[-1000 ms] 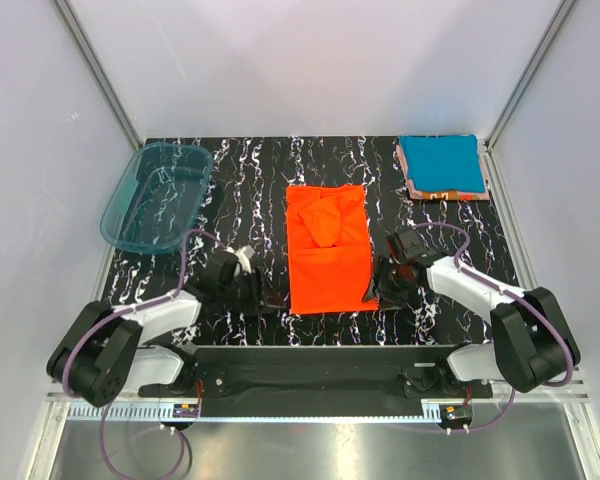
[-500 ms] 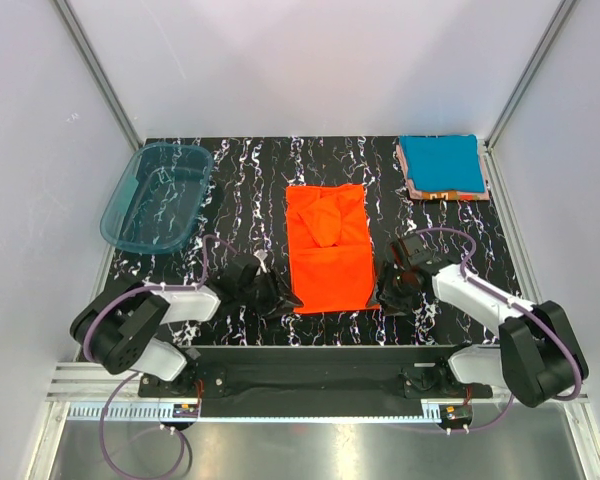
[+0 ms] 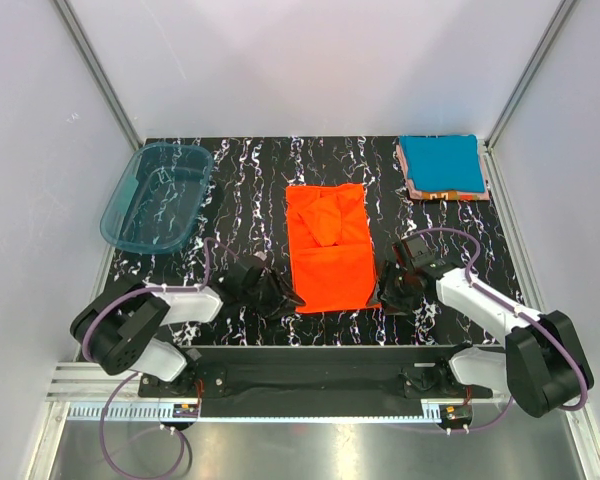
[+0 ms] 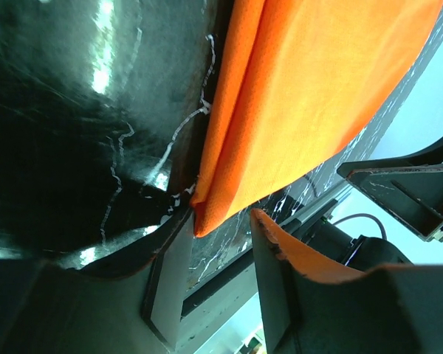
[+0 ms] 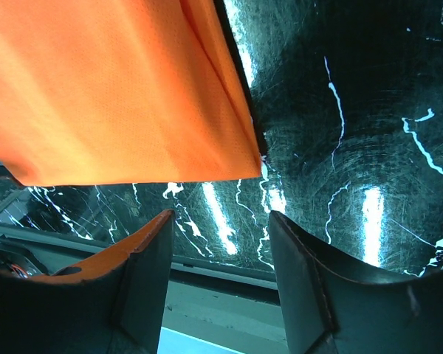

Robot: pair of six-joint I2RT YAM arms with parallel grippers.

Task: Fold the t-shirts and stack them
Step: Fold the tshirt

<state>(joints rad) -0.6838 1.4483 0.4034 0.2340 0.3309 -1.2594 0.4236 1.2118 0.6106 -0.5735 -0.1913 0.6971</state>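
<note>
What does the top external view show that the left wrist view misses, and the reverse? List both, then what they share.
Only the top external view: the translucent teal tub at far left and the folded teal blue t-shirt topping a stack at far right. Only the left wrist view: the left claw open, with the shirt's near corner in the gap between its fingers. Both: the orange-red t-shirt lying on the black marbled table, and the right claw.

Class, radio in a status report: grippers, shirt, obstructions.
Left gripper open at near left corner of orange shirt. Right gripper open, just short of near right corner. Shirt flat on table, ungripped. No obstruction seen.
</note>
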